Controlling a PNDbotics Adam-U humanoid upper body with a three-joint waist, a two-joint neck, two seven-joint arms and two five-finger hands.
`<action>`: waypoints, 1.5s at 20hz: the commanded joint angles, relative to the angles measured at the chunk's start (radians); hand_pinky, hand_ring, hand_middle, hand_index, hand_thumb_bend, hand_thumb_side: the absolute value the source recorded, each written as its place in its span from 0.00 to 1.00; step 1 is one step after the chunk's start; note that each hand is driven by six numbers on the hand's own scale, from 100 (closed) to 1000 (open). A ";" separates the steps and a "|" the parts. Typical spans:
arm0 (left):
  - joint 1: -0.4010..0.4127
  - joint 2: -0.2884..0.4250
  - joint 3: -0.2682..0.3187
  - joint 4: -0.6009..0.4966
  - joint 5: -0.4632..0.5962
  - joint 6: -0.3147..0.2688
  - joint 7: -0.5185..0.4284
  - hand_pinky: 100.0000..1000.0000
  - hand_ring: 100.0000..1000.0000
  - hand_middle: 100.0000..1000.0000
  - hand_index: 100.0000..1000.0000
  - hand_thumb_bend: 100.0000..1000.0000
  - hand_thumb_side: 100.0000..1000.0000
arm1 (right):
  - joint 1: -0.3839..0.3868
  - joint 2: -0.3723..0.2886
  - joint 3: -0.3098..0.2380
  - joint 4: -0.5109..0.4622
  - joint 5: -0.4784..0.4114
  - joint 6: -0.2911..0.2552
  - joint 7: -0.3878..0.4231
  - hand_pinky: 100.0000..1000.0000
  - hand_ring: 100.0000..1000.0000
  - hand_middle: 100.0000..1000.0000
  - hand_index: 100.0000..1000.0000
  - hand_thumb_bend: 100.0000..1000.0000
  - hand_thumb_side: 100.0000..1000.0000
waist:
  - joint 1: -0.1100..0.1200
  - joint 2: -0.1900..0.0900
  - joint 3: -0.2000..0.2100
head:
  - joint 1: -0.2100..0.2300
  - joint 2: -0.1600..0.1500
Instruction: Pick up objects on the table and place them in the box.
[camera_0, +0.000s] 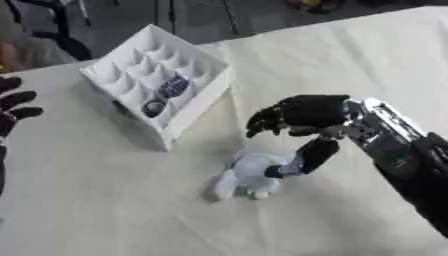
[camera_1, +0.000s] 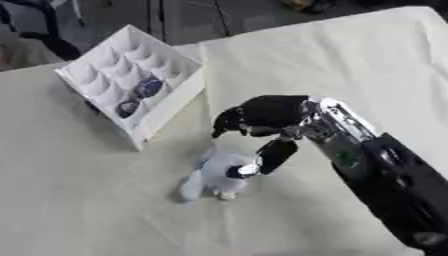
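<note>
From the left eye view, the risk I judge is a slip. The small white plush-like figure with stubby legs (camera_0: 248, 176) lies on the cream cloth-covered table (camera_0: 105, 210), and the black right hand (camera_0: 302, 117) reaches it only with its thumb; a grasp begun from so little contact could tip or roll the toy away. The white cardboard box with moulded compartments (camera_0: 206, 102) stands well apart up-left, so a carry awaits. It already holds two dark round items (camera_0: 166, 95) in neighbouring cells. The left hand (camera_0: 13, 107) rests with straight fingers at the left edge, idle.

From the right eye view, the right hand's fingers (camera_1: 229, 122) curl downward above the toy without closing on anything, while the thumb's tip touches the figure's side. It grips nothing yet.
</note>
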 joint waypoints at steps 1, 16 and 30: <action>-0.012 0.007 -0.002 -0.020 0.006 -0.002 -0.005 0.71 0.78 0.80 0.89 0.16 0.99 | -0.020 0.005 -0.001 0.020 -0.007 -0.014 0.008 0.70 0.53 0.86 0.89 0.41 0.81 | 0.013 0.008 0.005 | -0.006 0.005; -0.018 -0.001 -0.006 -0.020 0.012 -0.010 -0.016 0.71 0.78 0.80 0.89 0.16 0.99 | -0.019 0.033 0.001 0.138 0.022 -0.056 -0.006 0.69 0.53 0.85 0.89 0.37 0.84 | 0.030 0.026 0.031 | -0.013 0.005; -0.023 -0.002 -0.006 -0.020 0.014 -0.013 -0.019 0.71 0.78 0.80 0.89 0.16 0.99 | -0.004 0.042 0.003 0.186 0.172 -0.062 -0.042 0.72 0.63 0.85 0.91 0.47 0.82 | 0.031 0.027 0.031 | -0.012 0.005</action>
